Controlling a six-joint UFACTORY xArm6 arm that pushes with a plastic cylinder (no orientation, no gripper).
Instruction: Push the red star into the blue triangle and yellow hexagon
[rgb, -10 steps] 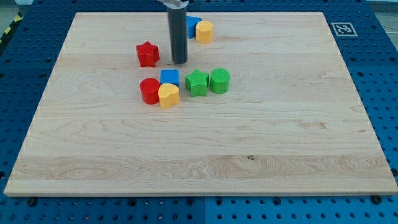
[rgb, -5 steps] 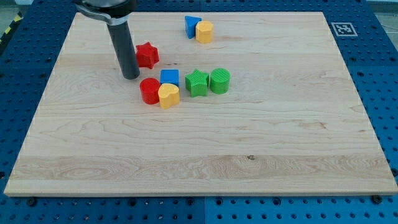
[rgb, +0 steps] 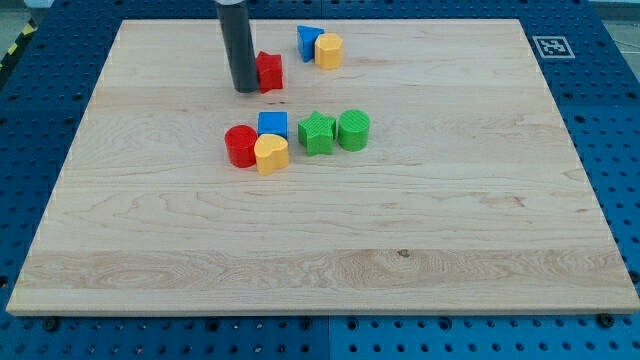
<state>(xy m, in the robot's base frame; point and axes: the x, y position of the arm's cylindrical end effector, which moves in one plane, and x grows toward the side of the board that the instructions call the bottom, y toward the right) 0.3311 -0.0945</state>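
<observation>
red star | my tip touching its left | blue triangle near

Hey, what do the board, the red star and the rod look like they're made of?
The board looks like pale wood with a smooth matte finish: grain lines and a small dark knot show. The red star looks like moulded or printed plastic: even saturated colour, faint ridges on similar blocks. The rod, whose lower end, my tip, sits against the star's left side, looks like dark matte metal or plastic; I cannot tell which.
</observation>
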